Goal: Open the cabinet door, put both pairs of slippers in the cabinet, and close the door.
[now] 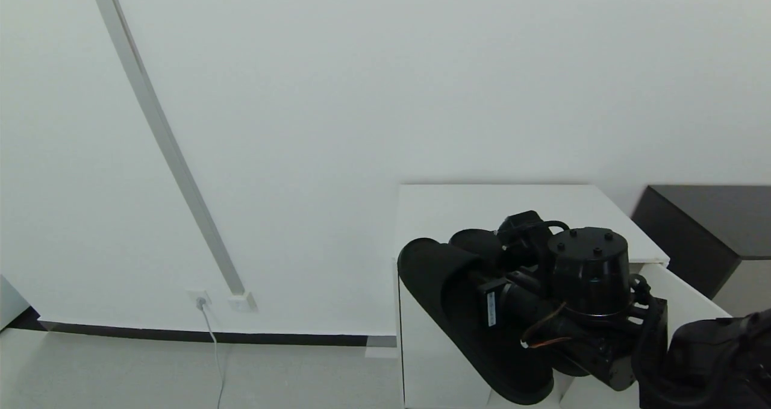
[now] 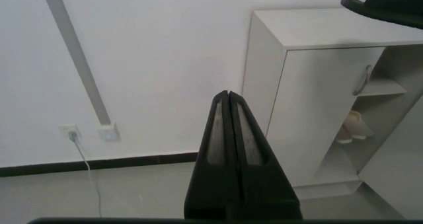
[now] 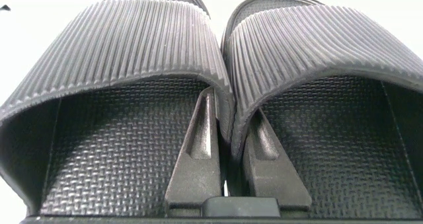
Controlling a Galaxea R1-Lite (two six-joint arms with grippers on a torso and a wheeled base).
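Your right gripper is clamped on the black slippers. One finger sits inside each slipper, and the two touching inner walls are pinched between them, with the ribbed straps arching just past the tips. From the head view, that pair is held up at the front edge of the white cabinet, by its top corner. Your left gripper has its jaws pressed together on nothing and is well apart from the cabinet. The cabinet door stands open, and a pale pair of slippers sits on a shelf inside.
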